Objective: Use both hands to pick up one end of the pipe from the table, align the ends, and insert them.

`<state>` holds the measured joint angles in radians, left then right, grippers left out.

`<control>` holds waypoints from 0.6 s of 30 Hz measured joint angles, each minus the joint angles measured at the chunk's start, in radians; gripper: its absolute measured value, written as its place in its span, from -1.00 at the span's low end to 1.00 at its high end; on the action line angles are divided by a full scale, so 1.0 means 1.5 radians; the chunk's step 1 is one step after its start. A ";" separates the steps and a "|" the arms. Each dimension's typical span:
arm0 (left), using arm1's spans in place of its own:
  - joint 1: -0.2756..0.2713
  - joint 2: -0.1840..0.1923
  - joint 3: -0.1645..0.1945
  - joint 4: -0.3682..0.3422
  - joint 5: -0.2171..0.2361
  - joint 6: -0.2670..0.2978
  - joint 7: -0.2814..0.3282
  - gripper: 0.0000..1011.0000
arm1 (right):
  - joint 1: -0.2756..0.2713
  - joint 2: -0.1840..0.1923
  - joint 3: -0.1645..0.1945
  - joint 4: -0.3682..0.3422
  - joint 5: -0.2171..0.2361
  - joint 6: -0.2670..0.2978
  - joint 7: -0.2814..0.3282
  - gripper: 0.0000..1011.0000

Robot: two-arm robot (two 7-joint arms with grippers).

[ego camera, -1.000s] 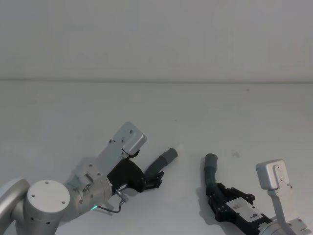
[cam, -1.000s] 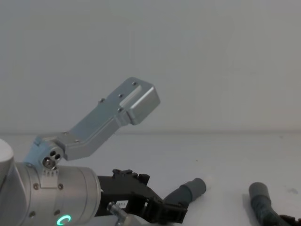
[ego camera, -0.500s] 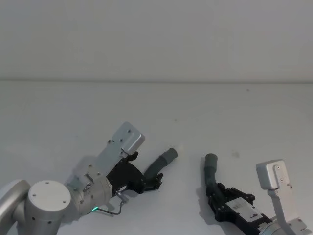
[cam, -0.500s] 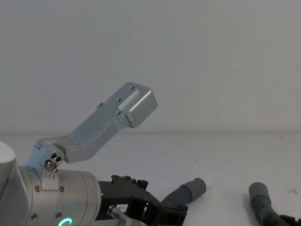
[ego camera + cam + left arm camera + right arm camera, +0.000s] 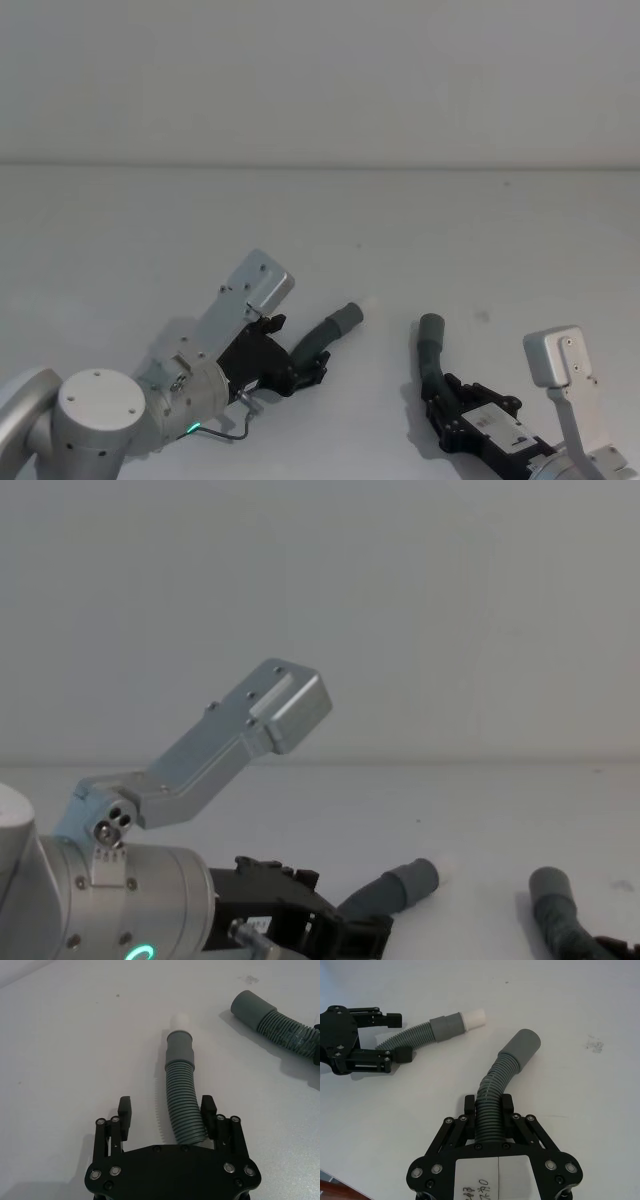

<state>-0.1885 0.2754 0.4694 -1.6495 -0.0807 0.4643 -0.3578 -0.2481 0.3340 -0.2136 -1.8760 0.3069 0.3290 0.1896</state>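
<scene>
Nearest the table's (image 5: 500,230) front edge, the right gripper (image 5: 433,388) was clenched on the pipe (image 5: 431,358) a little behind its plain cuff (image 5: 431,327), with the ribbed body squeezed between both fingers. Toward the front left, the left gripper (image 5: 318,368) straddled the other stretch of pipe with its jaws released. In the left wrist view one finger (image 5: 208,1106) touched the ribs while the other stood clear of them. Ahead of it the white-tipped cuff (image 5: 348,317) lay on the table, pointing toward the far right. The plain cuff sat near it but apart, and the two mouths did not face one another.

I judged the step in hand to be the left-hand grasp. The next move called for closing those jaws on the ribs behind the cuff, then raising both ends and turning them until the white tip met the plain mouth squarely.

Beyond the cuffs the table ran bare to its far edge at the wall, leaving ample room to lift and swing. The front edge, which seemed close behind the right gripper, was the tighter side.
</scene>
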 joint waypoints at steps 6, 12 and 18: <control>0.000 -0.001 -0.001 0.000 0.000 0.001 0.000 0.42 | 0.000 0.000 0.000 0.000 0.000 0.000 0.000 -0.43; 0.001 -0.001 -0.001 0.001 -0.001 0.002 0.001 0.03 | 0.000 0.000 0.000 0.000 0.000 0.000 0.000 -0.43; 0.001 -0.002 -0.001 0.001 -0.001 0.002 0.001 -0.35 | 0.000 0.000 0.000 0.000 0.000 0.000 0.000 -0.43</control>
<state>-0.1873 0.2729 0.4672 -1.6481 -0.0823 0.4673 -0.3570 -0.2481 0.3340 -0.2137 -1.8761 0.3068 0.3291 0.1896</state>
